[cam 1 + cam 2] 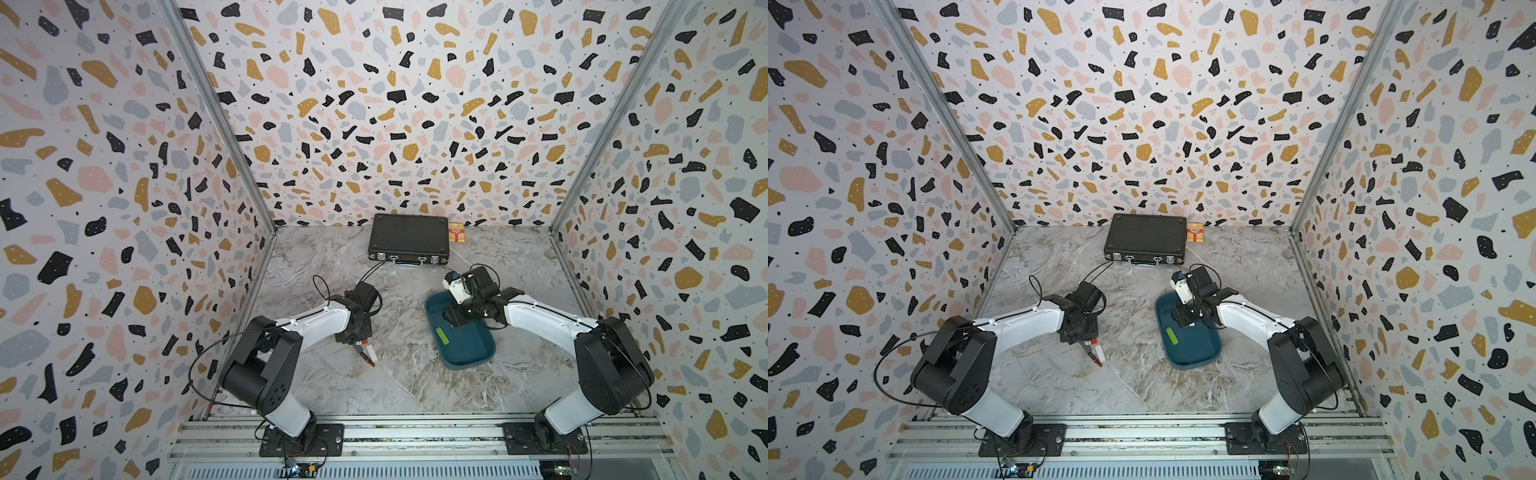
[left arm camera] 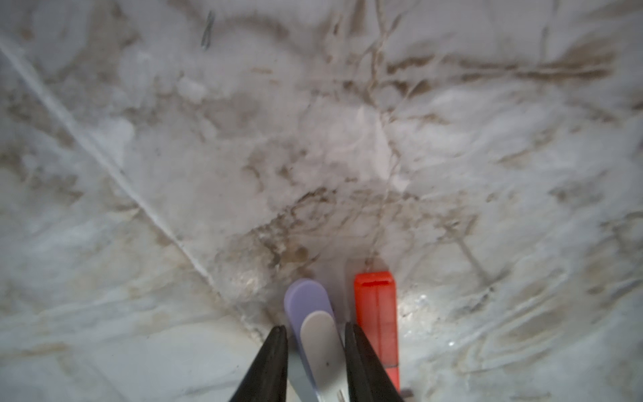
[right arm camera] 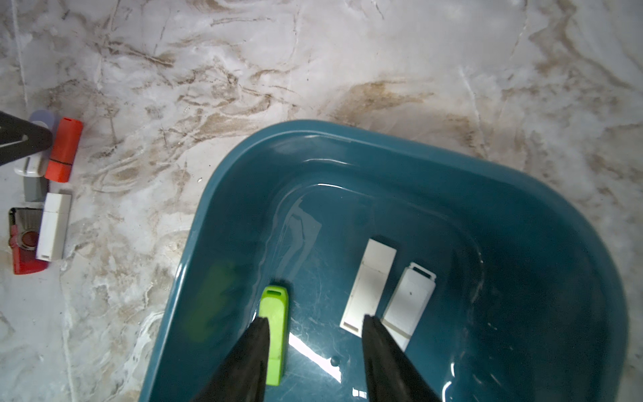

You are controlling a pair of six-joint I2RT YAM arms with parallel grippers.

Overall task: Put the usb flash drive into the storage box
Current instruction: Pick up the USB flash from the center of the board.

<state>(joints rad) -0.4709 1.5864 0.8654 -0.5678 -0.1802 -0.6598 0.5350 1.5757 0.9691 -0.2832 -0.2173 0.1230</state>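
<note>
A lilac-and-white plastic USB flash drive [image 2: 306,299] lies on the grey marble-patterned table [image 2: 174,139], outside the storage box. The left gripper [image 2: 315,329] has its black jaws narrowly either side of the drive, lined up for a pinch; whether they already squeeze it cannot be told. An orange-red flash drive [image 2: 375,306] lies just beside. The shallow teal-blue plastic storage box [image 3: 348,139] holds a lime-green drive [image 3: 275,323] and two white drives [image 3: 370,282]. The right gripper [image 3: 316,318] hovers over it, jaws apart and empty, seemingly waiting.

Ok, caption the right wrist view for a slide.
Open right gripper over the storage box; inside: green flash drive, two white flash drives.
</note>
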